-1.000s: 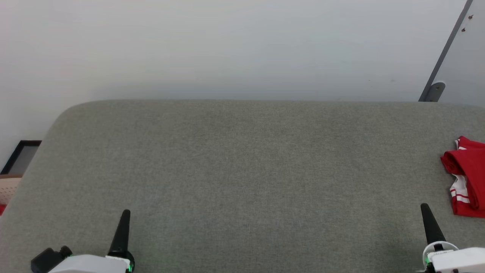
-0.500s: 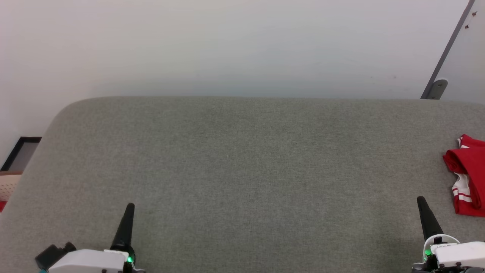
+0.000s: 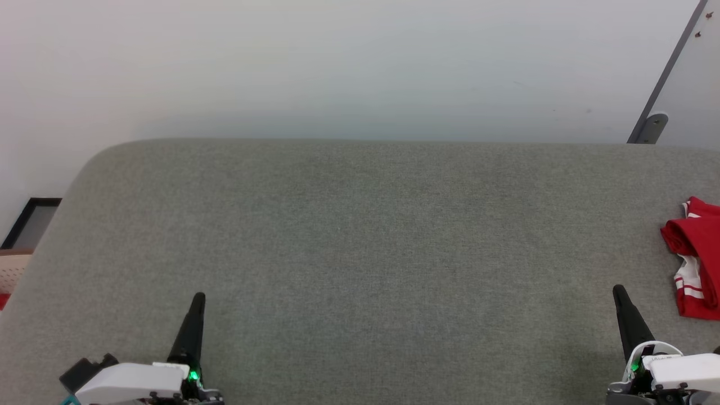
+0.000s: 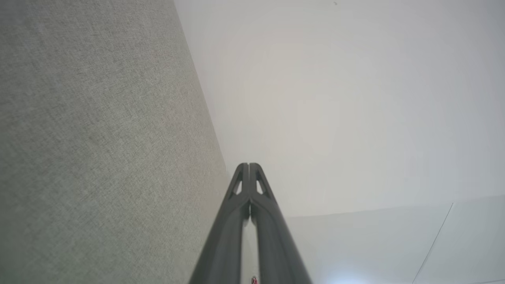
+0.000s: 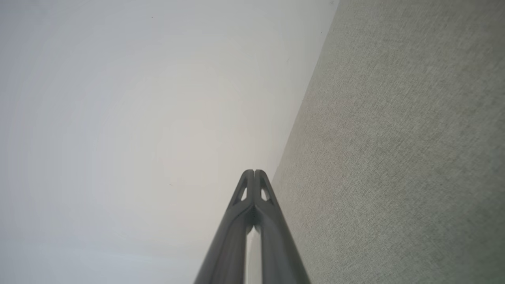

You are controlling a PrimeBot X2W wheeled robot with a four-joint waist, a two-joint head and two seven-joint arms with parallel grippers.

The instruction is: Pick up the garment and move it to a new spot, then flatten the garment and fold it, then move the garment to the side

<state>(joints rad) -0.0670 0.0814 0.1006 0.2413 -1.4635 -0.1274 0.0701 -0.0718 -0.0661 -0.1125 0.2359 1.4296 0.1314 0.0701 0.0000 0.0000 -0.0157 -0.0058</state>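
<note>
Big grey-green fabric counter (image 3: 360, 236) takes up most of the scene, with a rounded corner at the far left. Past its far edge there's just a plain pale surface (image 3: 337, 67), wall or floor, can't tell. A slanted grey bar (image 3: 668, 67) with a small bracket (image 3: 652, 125) sits far right. A dark-framed panel (image 3: 31, 222) is off the left edge, with a pale perforated thing (image 3: 12, 273) just nearer. Soft, even light.
</note>
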